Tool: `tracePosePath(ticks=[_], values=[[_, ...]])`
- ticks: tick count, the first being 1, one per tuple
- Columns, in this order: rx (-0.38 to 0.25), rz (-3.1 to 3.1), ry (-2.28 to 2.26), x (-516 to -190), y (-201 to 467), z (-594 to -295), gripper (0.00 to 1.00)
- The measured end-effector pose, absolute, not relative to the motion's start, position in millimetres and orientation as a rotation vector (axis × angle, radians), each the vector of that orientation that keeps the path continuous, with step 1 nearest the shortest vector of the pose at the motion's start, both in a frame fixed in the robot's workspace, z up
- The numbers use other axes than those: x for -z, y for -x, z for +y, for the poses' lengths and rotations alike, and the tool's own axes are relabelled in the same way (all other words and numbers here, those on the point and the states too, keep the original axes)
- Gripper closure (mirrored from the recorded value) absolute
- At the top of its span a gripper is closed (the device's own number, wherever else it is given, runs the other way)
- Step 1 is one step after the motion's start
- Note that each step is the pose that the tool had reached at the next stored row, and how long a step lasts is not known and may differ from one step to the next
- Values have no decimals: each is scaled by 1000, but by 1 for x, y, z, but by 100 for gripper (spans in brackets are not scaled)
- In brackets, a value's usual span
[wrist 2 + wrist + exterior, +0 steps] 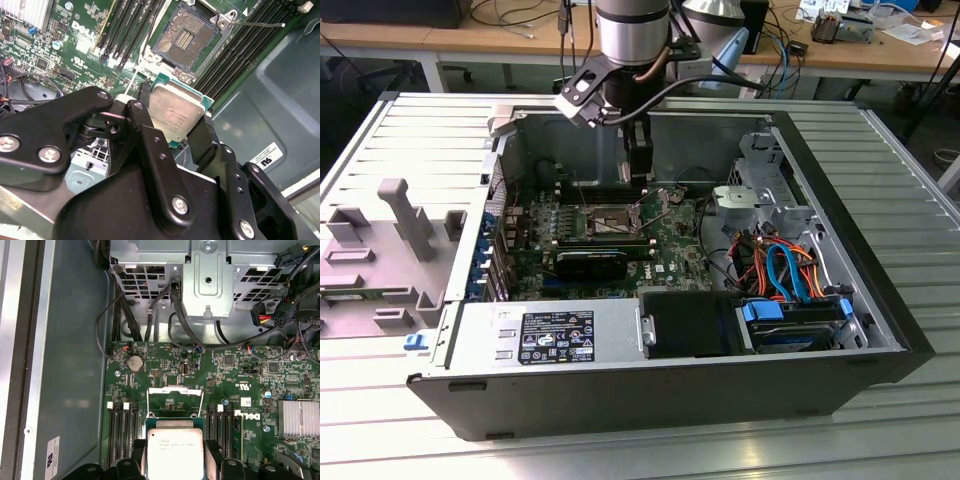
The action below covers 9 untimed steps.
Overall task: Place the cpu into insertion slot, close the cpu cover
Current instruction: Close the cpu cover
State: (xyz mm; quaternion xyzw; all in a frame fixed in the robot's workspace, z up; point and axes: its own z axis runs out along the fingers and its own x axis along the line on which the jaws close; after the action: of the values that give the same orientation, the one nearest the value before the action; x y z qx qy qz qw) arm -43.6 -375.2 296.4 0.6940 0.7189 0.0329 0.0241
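PC case (880,330): gripper (175,117) w/ cpu (176,111); insertion slot (186,40) bare

Arm reaches straight down from above, wrist vertical, gripper (638,170) low between the case walls; in both wrist views its black fingers (200,137) are clamped on opposite edges of the cpu (175,452), held flat.

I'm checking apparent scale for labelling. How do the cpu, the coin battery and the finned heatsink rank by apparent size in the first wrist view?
1. the cpu, held in the gripper close to the camera, so nearness inflates it
2. the finned heatsink, cut off by the frame edge
3. the coin battery, clearly smallest
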Motion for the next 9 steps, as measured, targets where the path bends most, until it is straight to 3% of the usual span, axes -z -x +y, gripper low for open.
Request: tracePosePath(ticks=[9], values=[[-102,2224,-2147,-289,44,-375,45]])
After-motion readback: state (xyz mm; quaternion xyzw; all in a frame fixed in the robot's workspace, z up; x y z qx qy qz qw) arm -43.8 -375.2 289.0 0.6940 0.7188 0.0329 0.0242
